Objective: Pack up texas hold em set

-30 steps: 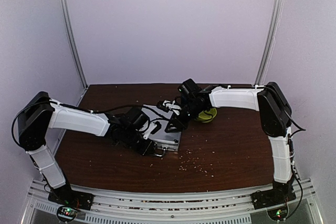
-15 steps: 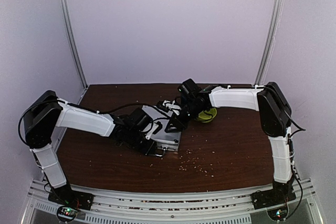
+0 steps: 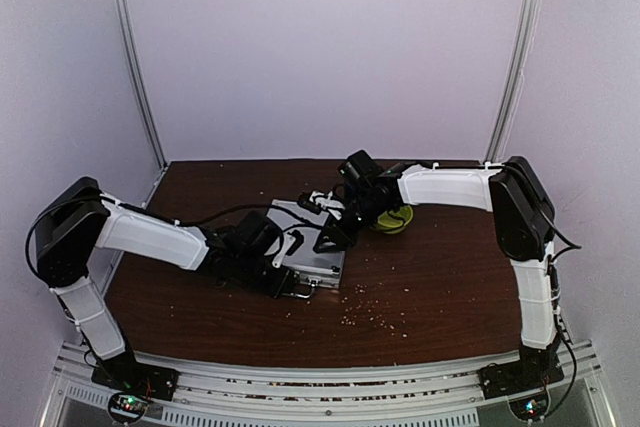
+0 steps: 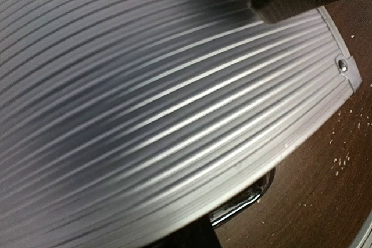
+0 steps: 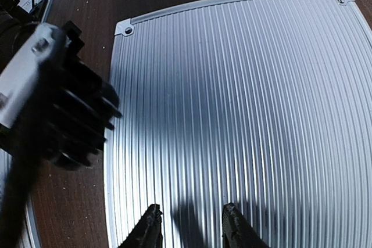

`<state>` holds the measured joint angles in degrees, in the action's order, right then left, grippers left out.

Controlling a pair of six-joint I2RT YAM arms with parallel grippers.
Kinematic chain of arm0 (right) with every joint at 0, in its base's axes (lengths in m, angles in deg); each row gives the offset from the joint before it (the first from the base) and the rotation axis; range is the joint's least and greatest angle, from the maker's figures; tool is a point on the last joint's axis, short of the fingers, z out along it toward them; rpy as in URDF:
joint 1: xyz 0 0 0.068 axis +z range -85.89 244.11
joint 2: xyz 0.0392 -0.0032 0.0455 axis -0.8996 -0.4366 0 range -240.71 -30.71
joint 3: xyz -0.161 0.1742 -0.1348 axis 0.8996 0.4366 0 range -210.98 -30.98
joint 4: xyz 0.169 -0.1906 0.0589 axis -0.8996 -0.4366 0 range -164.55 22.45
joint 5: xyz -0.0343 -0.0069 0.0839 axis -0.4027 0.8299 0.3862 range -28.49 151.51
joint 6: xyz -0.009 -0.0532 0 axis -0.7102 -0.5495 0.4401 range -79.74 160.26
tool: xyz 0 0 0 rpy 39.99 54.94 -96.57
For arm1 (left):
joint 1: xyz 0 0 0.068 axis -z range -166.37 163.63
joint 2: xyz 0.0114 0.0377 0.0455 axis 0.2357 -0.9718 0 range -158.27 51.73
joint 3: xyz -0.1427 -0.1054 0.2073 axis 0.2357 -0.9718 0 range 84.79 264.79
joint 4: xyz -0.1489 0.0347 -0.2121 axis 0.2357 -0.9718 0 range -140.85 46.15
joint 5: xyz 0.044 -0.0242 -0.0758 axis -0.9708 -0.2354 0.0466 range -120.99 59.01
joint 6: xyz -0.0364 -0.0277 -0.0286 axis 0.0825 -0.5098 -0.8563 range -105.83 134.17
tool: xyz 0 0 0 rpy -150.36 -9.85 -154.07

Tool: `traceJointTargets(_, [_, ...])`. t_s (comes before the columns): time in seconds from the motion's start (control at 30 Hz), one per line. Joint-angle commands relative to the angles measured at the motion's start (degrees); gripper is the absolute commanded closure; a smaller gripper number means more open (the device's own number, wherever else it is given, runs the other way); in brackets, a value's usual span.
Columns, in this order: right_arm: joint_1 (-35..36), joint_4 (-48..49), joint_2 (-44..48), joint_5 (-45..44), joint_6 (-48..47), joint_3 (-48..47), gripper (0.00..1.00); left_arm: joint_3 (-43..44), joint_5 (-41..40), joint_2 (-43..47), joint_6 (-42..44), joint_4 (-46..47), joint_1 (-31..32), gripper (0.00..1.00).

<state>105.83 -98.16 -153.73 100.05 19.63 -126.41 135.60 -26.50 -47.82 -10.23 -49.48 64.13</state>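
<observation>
The dark wooden table (image 3: 450, 277) carries the silver briefcase (image 3: 318, 259) near its middle, a little left of centre. It lies flat and closed, ribbed lid up. Its ribs run parallel to the edge that bears the handle (image 4: 241, 204), and that edge faces the near side, towards the arm bases. So the long axis seems to lie roughly across the table, somewhat skewed, though the arms cover too much of the outline to be sure.

The right gripper (image 5: 192, 225) reaches in from the right, over the near half of the lid. Its fingers (image 5: 150, 227) stand partly apart with nothing between them, only bare ribbed metal. The tips are right at the lid, their shadow just beneath them.

The left gripper (image 3: 283, 277) sits low at the case's near-left corner, just beside the handle, with its fingers closed together. Whether they pinch or touch anything I cannot tell — its own camera sees little but the lid.

A yellow-green bowl (image 3: 392, 219) sits behind the right wrist, and pale specks (image 3: 375, 319) are scattered on the wood near the front.
</observation>
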Motion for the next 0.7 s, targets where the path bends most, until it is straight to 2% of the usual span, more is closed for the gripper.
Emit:
traceJointTargets(0.0, [0.21,-7.78,-1.53,-3.39,0.32,1.01,0.63,-2.30,-0.22,8.05,3.16,3.69,-0.52,1.00])
traceJointTargets(0.1, [-0.02,-8.69,2.61,-4.16,0.32,0.72,0.63,-1.97,-0.36,12.93,5.65,1.43,-0.58,1.00])
traceJointTargets(0.27, [-2.84,-9.23,11.49,-5.37,0.89,1.19,0.62,2.99,-8.85,17.91,11.15,-5.42,-0.86,0.98])
traceJointTargets(0.33, [-5.15,-8.13,15.49,-5.78,1.83,1.77,0.60,5.72,-13.02,18.55,13.70,-7.59,-1.47,0.82])
traceJointTargets(0.47, [-10.86,-2.99,23.45,-8.92,5.09,4.53,0.54,11.48,-19.74,18.49,18.08,-9.39,-3.83,0.38])
traceJointTargets(0.53, [-13.95,1.67,27.50,-10.61,8.42,7.24,0.50,13.92,-21.72,18.07,18.95,-8.90,-5.68,0.26])
traceJointTargets(0.6, [-17.01,7.20,31.71,-14.05,13.27,10.33,0.44,16.72,-22.05,17.04,19.08,-8.36,-8.00,0.20])
traceJointTargets(0.67, [-19.93,11.71,35.21,-16.97,16.82,13.31,0.30,19.64,-23.07,15.96,18.63,-8.47,-10.03,0.16])
